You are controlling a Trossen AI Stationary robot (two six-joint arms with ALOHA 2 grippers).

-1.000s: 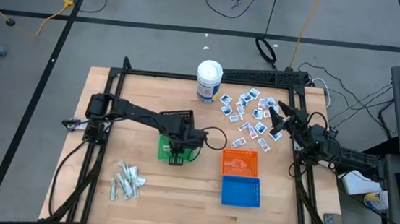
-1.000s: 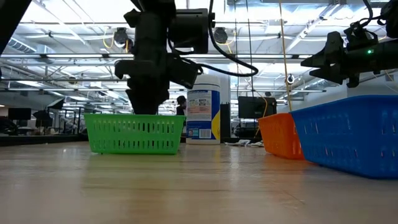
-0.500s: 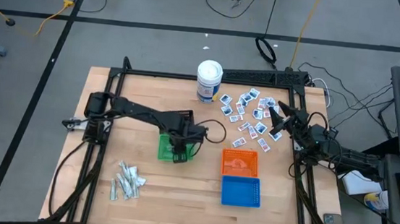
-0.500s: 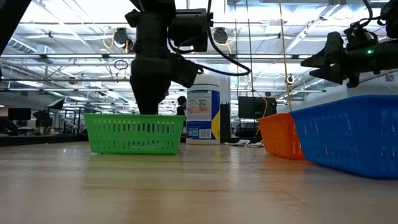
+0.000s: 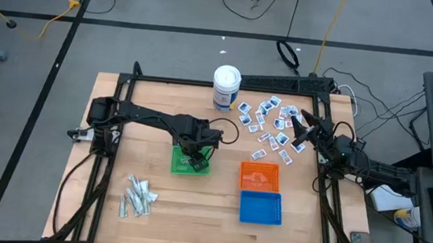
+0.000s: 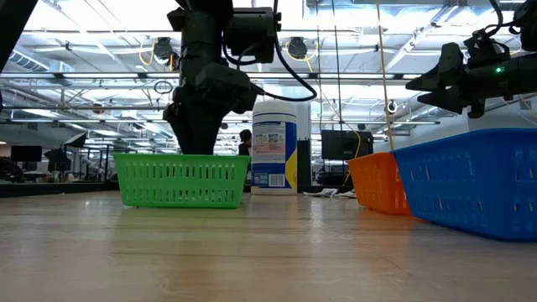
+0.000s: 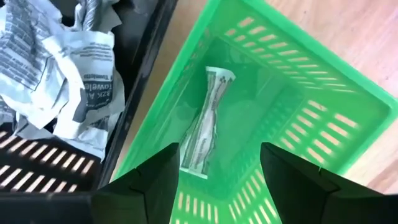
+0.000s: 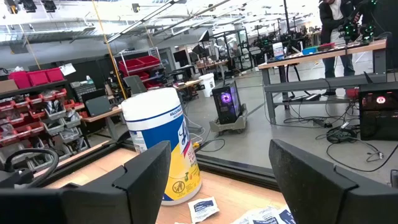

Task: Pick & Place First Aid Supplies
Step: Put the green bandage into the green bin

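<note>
The left claw (image 7: 217,180) is hovering spread over the green basket (image 7: 323,93), where one narrow strip packet (image 7: 205,127) is lying loose, while the right claw (image 5: 298,130) is waiting spread above the white square packets (image 5: 267,126) scattered on the tabletop (image 5: 152,226).

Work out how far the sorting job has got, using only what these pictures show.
Done: one narrow strip packet lies inside the green basket, and crumpled packets fill the black basket beside it. In hand: nothing; the left tool hangs open above the green basket, while the right tool waits open near the canister. Left: the square packets and the strip pile on the table.
</note>
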